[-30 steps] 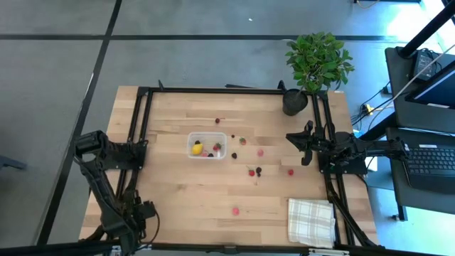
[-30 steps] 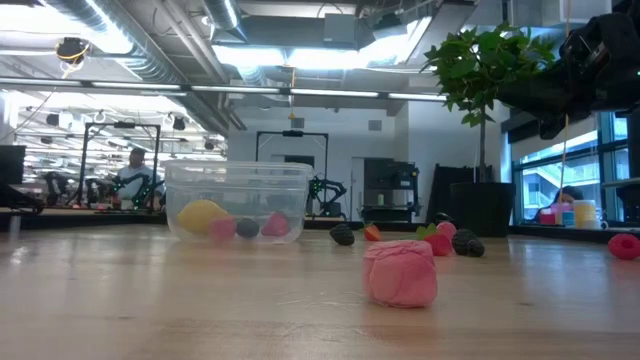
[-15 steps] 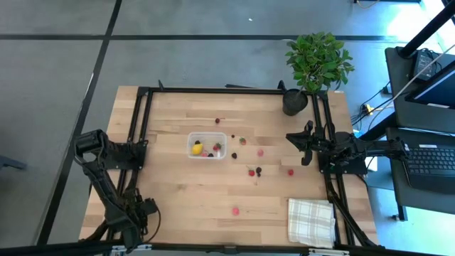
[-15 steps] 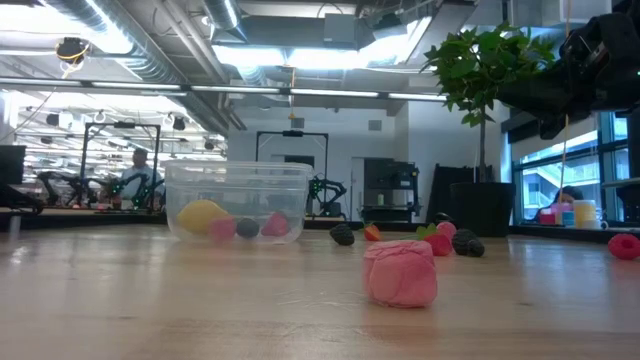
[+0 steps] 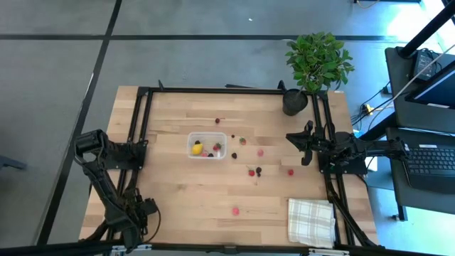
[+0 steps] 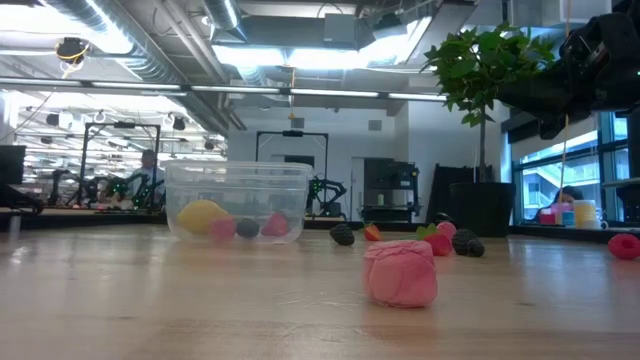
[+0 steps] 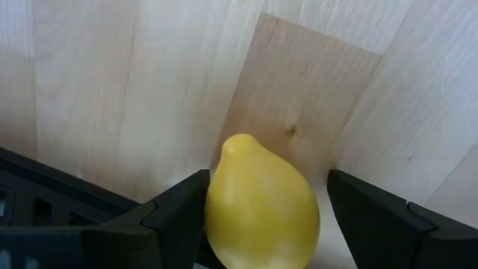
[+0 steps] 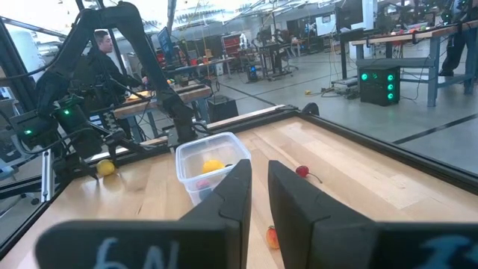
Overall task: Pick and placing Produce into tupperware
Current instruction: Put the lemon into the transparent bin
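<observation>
A yellow lemon (image 7: 261, 203) is between the open fingers of the left end effector (image 7: 261, 217), well apart from the tupperware (image 5: 207, 146). The right end effector (image 8: 258, 198) is slightly open, facing the tupperware. No readable writing is seen.

No brand, label or sign can be read anywhere in these views. The only marks resembling writing are pale blurred strokes on the near body of the right gripper (image 8: 256, 202) in its wrist view, and they cannot be made out as letters or numbers.
</observation>
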Controlling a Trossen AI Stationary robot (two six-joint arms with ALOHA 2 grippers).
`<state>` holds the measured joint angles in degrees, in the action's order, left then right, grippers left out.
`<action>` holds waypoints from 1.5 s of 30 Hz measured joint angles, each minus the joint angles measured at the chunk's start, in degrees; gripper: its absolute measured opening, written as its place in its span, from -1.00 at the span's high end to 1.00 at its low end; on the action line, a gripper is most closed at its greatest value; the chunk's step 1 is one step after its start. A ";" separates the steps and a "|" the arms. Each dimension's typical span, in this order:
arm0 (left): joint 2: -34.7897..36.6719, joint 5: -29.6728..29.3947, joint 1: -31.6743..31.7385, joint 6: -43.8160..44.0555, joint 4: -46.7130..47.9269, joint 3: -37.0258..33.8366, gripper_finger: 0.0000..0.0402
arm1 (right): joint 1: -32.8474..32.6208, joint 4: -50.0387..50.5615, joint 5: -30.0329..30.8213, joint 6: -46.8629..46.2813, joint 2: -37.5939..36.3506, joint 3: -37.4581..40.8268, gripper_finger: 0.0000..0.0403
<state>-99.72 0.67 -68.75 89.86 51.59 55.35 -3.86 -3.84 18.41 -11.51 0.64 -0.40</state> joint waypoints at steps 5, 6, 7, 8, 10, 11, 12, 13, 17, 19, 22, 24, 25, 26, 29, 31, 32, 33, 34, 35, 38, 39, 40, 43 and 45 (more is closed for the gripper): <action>-0.02 0.00 0.00 0.00 -0.04 -0.02 -0.32 | 0.00 -0.02 0.00 -0.02 0.00 0.00 0.75; -0.02 0.00 0.00 0.00 -0.05 -0.02 -0.32 | -0.01 -0.02 0.00 -0.01 -0.01 0.01 0.75; -0.04 0.00 0.00 0.00 -0.07 -0.04 -0.32 | 0.00 -0.02 0.02 0.00 0.00 0.00 0.75; -0.04 0.00 0.00 0.00 -0.07 -0.07 -0.32 | 0.00 0.00 0.02 -0.02 -0.01 0.00 0.75; -0.09 0.00 0.00 0.00 -0.09 -0.07 -0.32 | -0.01 -0.01 0.01 -0.02 -0.01 0.00 0.75; -0.07 0.00 0.00 0.00 -0.09 -0.07 -0.32 | -0.02 -0.01 0.01 -0.01 -0.01 0.00 0.75; -0.07 0.00 0.00 0.00 -0.11 -0.07 -0.32 | -0.01 -0.02 0.00 -0.02 0.00 0.00 0.75; -0.09 0.00 0.00 0.00 -0.12 -0.07 -0.32 | 0.00 -0.02 0.00 -0.02 0.00 0.00 0.75; -0.09 0.00 0.00 0.00 -0.13 -0.07 -0.32 | 0.00 0.00 0.02 -0.02 0.00 0.00 0.75; -0.09 0.00 0.00 -0.02 -0.13 -0.07 -0.32 | -0.01 -0.02 0.01 -0.02 -0.01 0.00 0.75; -0.09 0.02 0.00 0.00 -0.13 -0.07 -0.32 | -0.01 -0.01 0.00 -0.02 -0.01 0.00 0.75; -0.11 0.02 0.00 -0.02 -0.13 -0.07 -0.32 | -0.01 0.00 0.00 -0.02 0.00 0.00 0.75; -0.11 0.02 0.00 -0.02 -0.13 -0.07 -0.32 | -0.01 0.00 0.01 -0.02 -0.01 0.00 0.75; -0.11 0.02 0.00 -0.02 -0.13 -0.07 -0.32 | -0.02 -0.02 0.00 -0.02 0.00 0.00 0.75; -0.13 0.04 0.00 -0.02 -0.11 -0.07 -0.31 | -0.02 -0.02 0.02 -0.02 -0.02 0.00 0.75; -0.13 0.04 0.00 -0.02 -0.13 -0.07 -0.27 | -0.02 -0.02 0.00 -0.02 -0.01 0.00 0.75; -0.14 0.06 0.00 -0.02 -0.13 -0.07 -0.25 | 0.00 -0.02 0.00 -0.02 0.00 0.00 0.75; -0.17 0.07 0.00 -0.02 -0.14 -0.07 -0.22 | -0.01 -0.01 0.00 -0.01 -0.01 0.00 0.75; -0.17 0.07 0.00 -0.03 -0.18 -0.07 -0.18 | 0.00 -0.01 0.01 -0.02 0.00 0.00 0.75; -0.17 0.07 0.00 -0.02 -0.20 -0.09 -0.14 | 0.00 0.00 0.00 -0.02 0.00 0.00 0.75; -0.17 0.11 0.00 -0.04 -0.10 -0.09 -0.03 | 0.00 -0.01 0.00 -0.02 -0.01 0.00 0.75; -0.17 0.11 0.00 -0.05 -0.04 -0.09 0.00 | -0.01 0.00 0.02 -0.02 0.00 0.00 0.75; -0.17 0.11 0.00 -0.04 -0.02 -0.09 0.01 | -0.01 -0.01 0.01 -0.02 0.00 0.00 0.75; -0.17 0.11 0.00 -0.04 0.02 -0.09 0.01 | -0.01 -0.02 0.00 -0.02 -0.01 0.01 0.75; -0.17 0.11 0.00 -0.04 0.02 -0.09 0.00 | -0.02 -0.01 0.02 -0.02 -0.01 0.00 0.75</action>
<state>-99.90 0.78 -68.75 89.82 51.62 55.27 -3.87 -3.85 18.43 -11.53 0.63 -0.40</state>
